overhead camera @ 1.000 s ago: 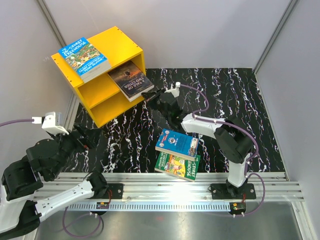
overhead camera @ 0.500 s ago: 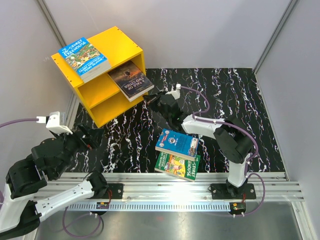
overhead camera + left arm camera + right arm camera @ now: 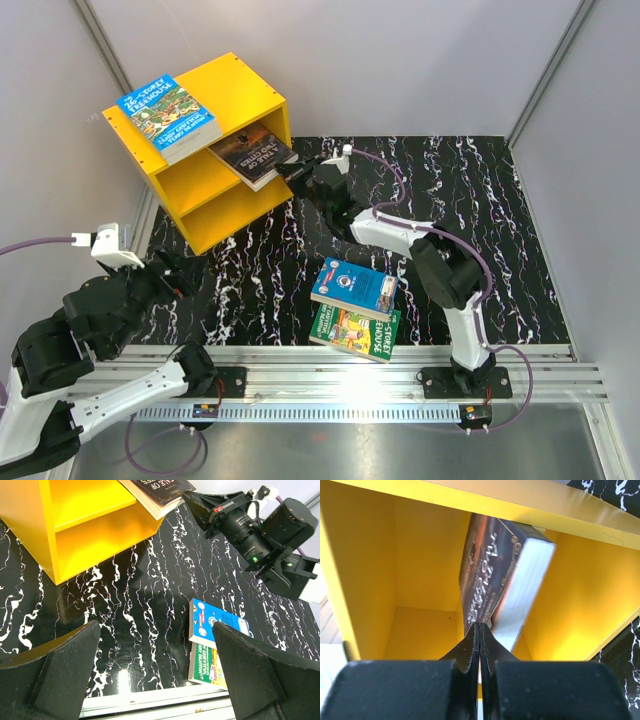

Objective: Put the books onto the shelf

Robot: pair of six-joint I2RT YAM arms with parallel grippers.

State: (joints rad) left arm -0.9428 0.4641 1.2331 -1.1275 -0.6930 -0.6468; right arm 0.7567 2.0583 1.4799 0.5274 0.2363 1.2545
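Top external: right gripper (image 3: 293,170), fingers together, butted the dark book (image 3: 250,152) on the middle board of the shelf (image 3: 240,85) — seemingly pushing it home | Left wrist: left gripper (image 3: 155,655) gaped idle; two stacked books (image 3: 212,625) lay on the tabletop (image 3: 140,595) | Right wrist: closed tips met the book's edge.

Boxy open-fronted shelf (image 3: 235,90): painted a plain bright yellow, inside and out.
Thick paperback on the shelf top (image 3: 167,117): bordered in blue, filled with busy green and multicoloured cartoon art, lettered in white.
Dark paperback on the middle board (image 3: 255,152): covered in brown-black, lettered in pale silver, edged by white pages.
Upper paperback on the worktop (image 3: 353,285): coloured blue, marked with white and red.
Lower paperback beneath it (image 3: 350,332): coloured green, lettered in yellow.
Flat worktop (image 3: 480,200): black, veined with white marble streaks.
Thin cable at the left arm (image 3: 35,244): sheathed in purple.
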